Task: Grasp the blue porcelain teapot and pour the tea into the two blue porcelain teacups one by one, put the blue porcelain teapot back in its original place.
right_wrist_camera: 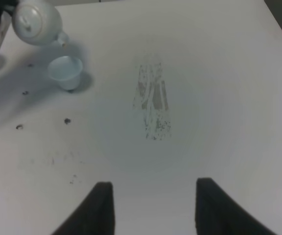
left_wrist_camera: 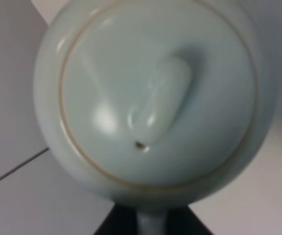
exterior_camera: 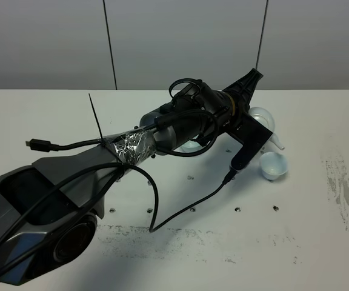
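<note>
The pale blue teapot (exterior_camera: 261, 114) hangs above the table, mostly hidden behind my left gripper (exterior_camera: 260, 128), which is shut on its loop handle (left_wrist_camera: 151, 223). In the left wrist view its knobbed lid (left_wrist_camera: 160, 98) fills the frame. In the right wrist view the teapot (right_wrist_camera: 35, 20) is tilted with its spout (right_wrist_camera: 61, 38) just above one pale blue teacup (right_wrist_camera: 66, 72), which also shows in the high view (exterior_camera: 274, 165). The second teacup (exterior_camera: 189, 145) is a pale sliver under the left arm. My right gripper (right_wrist_camera: 153, 205) is open and empty over bare table.
The left arm (exterior_camera: 162, 136) and its cables (exterior_camera: 156, 206) stretch across the white table (exterior_camera: 320, 242) from lower left. Dark scuff marks (exterior_camera: 344, 188) lie on the right side, also visible in the right wrist view (right_wrist_camera: 153, 107). Small screw holes dot the surface.
</note>
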Robot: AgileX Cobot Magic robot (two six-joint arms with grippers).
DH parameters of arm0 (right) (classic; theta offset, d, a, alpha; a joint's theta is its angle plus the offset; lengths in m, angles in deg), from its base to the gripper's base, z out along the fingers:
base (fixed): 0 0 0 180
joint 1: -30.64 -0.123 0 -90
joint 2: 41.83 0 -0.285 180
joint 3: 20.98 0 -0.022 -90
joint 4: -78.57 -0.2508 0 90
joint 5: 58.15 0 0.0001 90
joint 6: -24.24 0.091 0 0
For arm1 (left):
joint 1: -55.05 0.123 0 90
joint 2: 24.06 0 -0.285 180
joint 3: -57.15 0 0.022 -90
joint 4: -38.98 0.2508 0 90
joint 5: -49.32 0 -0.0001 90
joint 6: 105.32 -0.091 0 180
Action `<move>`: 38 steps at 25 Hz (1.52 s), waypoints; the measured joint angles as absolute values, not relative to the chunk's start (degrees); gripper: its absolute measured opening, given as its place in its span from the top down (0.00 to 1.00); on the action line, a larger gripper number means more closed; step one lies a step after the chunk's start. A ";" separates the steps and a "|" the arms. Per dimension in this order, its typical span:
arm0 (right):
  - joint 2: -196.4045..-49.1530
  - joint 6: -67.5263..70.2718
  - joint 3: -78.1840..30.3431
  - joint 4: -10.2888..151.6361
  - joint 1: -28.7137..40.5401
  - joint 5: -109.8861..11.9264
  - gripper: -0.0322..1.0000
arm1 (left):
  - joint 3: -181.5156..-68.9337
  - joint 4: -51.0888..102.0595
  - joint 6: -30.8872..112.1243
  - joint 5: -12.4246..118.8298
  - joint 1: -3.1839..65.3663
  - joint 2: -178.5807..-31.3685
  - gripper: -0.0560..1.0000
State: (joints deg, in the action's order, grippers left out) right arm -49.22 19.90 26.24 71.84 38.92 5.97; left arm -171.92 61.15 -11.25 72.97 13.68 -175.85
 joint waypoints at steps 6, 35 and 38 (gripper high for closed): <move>-49.22 19.90 26.24 71.84 38.92 5.97 0.59 | -171.92 66.24 -10.46 72.97 13.23 -175.89 0.85; -49.22 19.90 26.24 71.84 38.92 5.92 0.59 | -171.92 78.94 -10.28 73.13 10.49 -176.02 0.85; -49.22 19.90 26.24 71.84 38.92 5.92 0.59 | -171.92 79.41 -10.28 73.13 10.49 -176.02 0.85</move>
